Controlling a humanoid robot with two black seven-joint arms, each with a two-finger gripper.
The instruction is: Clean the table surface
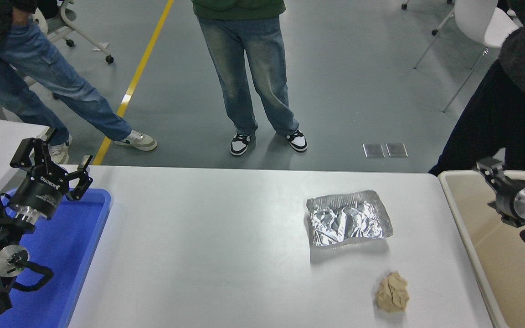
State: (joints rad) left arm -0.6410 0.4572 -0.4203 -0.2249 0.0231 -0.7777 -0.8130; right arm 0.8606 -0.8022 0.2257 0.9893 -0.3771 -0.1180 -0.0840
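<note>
White and matte, the table surface (208,255) fills the near half of the view, running from a blue tray (75,255) at the left to a beige bin (508,273) at the right. Two things lie on it, both toward the right: one crumpled foil tray (349,218), silver and dented, and nearer than it one wad of tan paper (392,292), set apart from the foil with bare surface between them. There are two grippers. The left gripper (53,157) stands over the far end of the blue tray at the lower left, its fingers (82,175) spread wide apart, holding nothing and touching nothing. The right gripper (490,168) comes in from the right edge, above the far part of the beige bin, well apart from both the foil tray and the paper wad; much of it shows, its tip against a dark trouser leg, and I cannot tell whether its fingers are parted or closed, nor see anything in them. Three people stand on the grey floor beyond the surface: one in blue jeans (43,77) at the far left, one in faded jeans (249,73) with black-and-white shoes at the middle, and one in dark clothes (504,105) at the far right, close to the bin. One white chair (481,23) stands at the far right, and one yellow line (139,73) crosses the floor.
</note>
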